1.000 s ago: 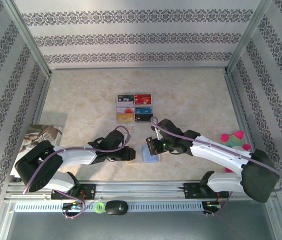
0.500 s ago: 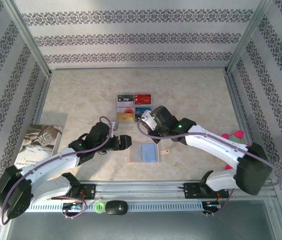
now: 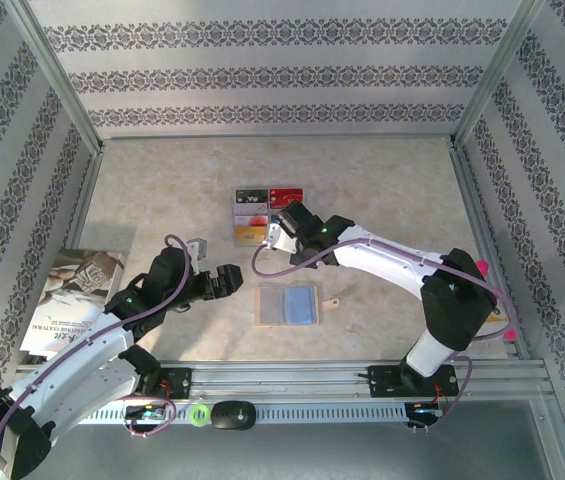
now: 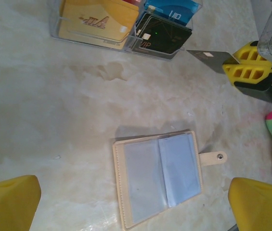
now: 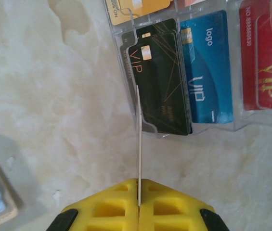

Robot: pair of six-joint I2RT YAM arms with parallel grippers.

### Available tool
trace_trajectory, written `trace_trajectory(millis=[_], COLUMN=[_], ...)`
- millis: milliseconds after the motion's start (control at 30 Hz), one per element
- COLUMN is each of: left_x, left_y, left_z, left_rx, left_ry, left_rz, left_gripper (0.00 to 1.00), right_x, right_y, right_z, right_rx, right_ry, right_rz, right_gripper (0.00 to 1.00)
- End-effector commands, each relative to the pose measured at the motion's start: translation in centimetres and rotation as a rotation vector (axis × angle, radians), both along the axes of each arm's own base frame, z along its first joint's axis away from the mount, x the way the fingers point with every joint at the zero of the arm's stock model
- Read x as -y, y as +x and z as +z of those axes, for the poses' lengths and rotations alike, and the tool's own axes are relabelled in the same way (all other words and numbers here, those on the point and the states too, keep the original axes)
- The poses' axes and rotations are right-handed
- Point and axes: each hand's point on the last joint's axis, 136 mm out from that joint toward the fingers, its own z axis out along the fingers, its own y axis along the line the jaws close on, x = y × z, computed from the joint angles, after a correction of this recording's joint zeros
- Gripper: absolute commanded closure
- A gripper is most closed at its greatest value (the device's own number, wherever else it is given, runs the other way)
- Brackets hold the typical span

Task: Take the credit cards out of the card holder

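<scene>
Right wrist: tray point(image 5: 222, 129) holds black card point(image 5: 162, 91), blue card point(image 5: 205, 72).

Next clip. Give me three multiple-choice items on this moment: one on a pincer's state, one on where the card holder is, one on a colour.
1. The right pincer is: A open and empty; B shut on a card; C shut with nothing in it.
2. The card holder lies: A open and flat on the table; B lifted off the table; C standing on edge.
3. Its inner panels are: A red; B grey-blue; C green.
Answers: 1 B, the right wrist view shows the yellow fingers pressed together on a card seen edge-on. 2 A, the left wrist view shows it spread flat on the table. 3 B, both panels look grey-blue there.
</scene>
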Motion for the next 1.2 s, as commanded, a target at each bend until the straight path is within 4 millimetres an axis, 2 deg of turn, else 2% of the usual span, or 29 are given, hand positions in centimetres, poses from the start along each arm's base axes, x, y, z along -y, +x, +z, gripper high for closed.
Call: trace_trajectory(millis=[0,67,200,600,800,1167], left_x=[-1.6,-1.8,-2.0,-2.9,-2.7,-2.9], left_y=[-0.3,-0.3,-0.2,0.1,0.5,0.9], left_z=[-0.7,-0.2,0.3,-0.2,-0.2,-0.7], left_rx=[-0.023,-0.017,-0.002,-0.012,-0.012,-0.031], left_ry=[0.061,0.070,0.082,0.109,0.053,0.015], left_rz=[0.027,0.027,0.017,0.037,0.040,0.054], left_gripper=[0.00,0.00,0.00,0.00,0.00,0.00], right_x=[0.5,-0.1,-1.0,-2.7,-2.7,-2.4], right_y=[1.3,1.9,3.0,4.9,5.1,5.8], right_z=[0.2,0.5,-0.3,-1.0,-2.2,-2.9], right_rx=[0.027,0.035,0.064,0.095,0.069,0.049], right_ry=[-0.084,-0.070,-0.098,-0.092,-0.108,-0.094], right_rz=[0.053,0.065,0.109,0.167,0.165,0.147], right_gripper=[1.00,1.00,1.00,1.00,1.00,1.00])
